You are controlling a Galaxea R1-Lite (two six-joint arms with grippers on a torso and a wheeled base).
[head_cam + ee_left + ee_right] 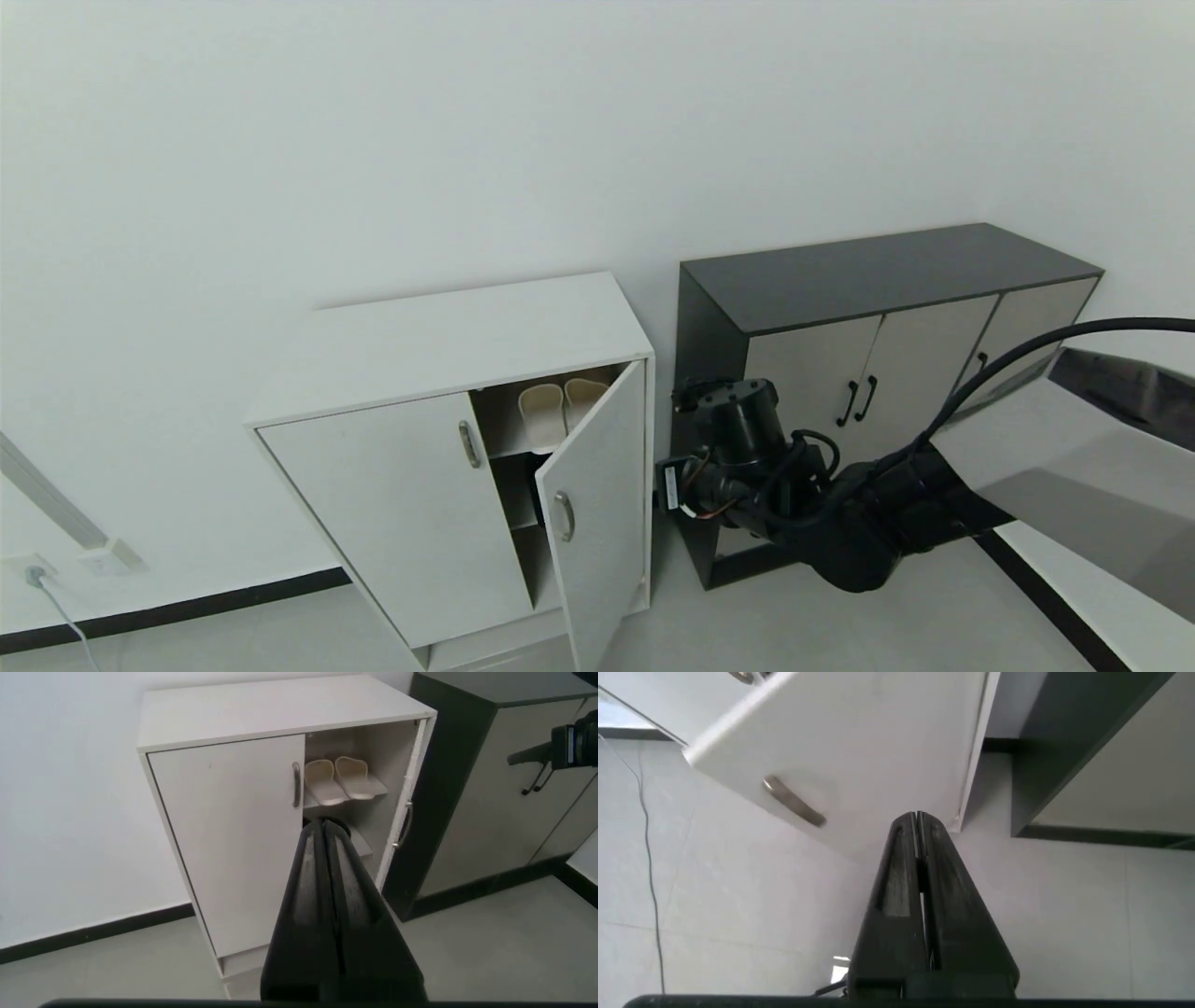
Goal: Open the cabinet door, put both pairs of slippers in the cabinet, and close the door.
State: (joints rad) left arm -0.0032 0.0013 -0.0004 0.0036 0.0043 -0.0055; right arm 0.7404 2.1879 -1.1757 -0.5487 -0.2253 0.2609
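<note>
White cabinet (448, 345) found with one door ajar and two pairs of slippers inside.
Both grippers are noted with fingers pressed together, nothing held: right gripper (918, 818) close to the outer face of the ajar right door (602, 467), left gripper (322, 825) facing the opening. Left door (392, 504) is shut. Beige slippers (562, 409) are laid side by side at the top shelf's right end.

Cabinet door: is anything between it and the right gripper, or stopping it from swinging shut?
Nothing visible does. The right gripper points at the door's outer face, close by, and the beige slippers lie well back on the top shelf.
</note>
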